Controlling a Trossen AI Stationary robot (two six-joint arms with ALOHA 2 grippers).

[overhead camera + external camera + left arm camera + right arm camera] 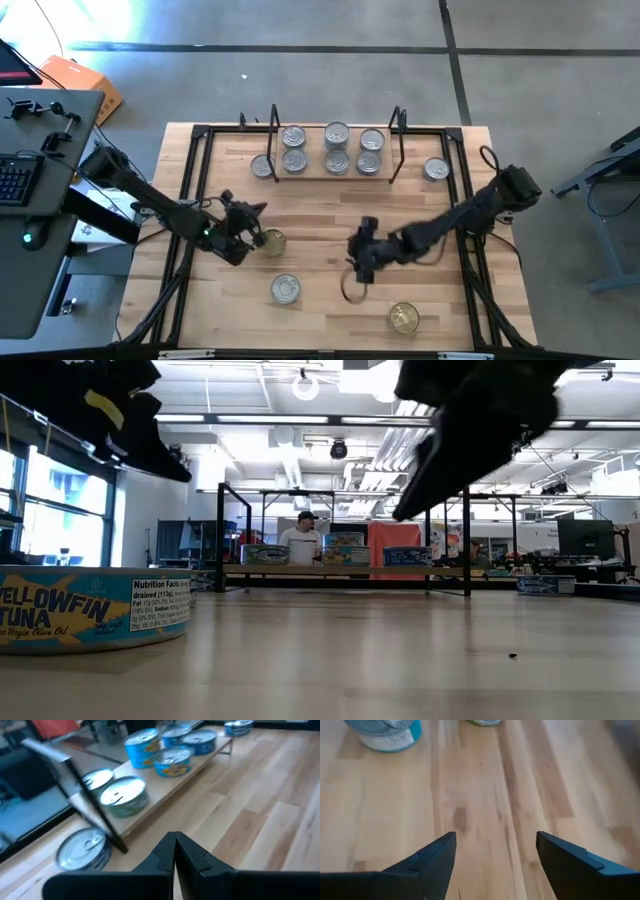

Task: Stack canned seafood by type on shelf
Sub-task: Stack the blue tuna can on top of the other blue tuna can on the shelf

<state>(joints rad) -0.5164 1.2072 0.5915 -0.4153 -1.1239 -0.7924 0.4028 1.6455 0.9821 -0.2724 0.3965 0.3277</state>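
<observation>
The shelf (335,170) lies along the far edge of the desk (320,215), its long axis running parallel to that edge — seven cans (337,147) stand upright on it in two rows, two of them stacked at the middle of the back row, lids up. One silver-lidded can (262,167) sits on the desk just beside the shelf's left end frame, another (436,170) near the far right corner. A gold-lidded can (272,241) rests left of the desk's middle, touching or just beside the left tool (252,236), whose fingers (175,857) are pressed together, holding nothing. A silver can (286,289) stands nearer the front edge, and a second gold can (404,318) by the front edge, right of centre. The right tool (358,270) hovers over bare wood between these two, spread wide and empty.
</observation>
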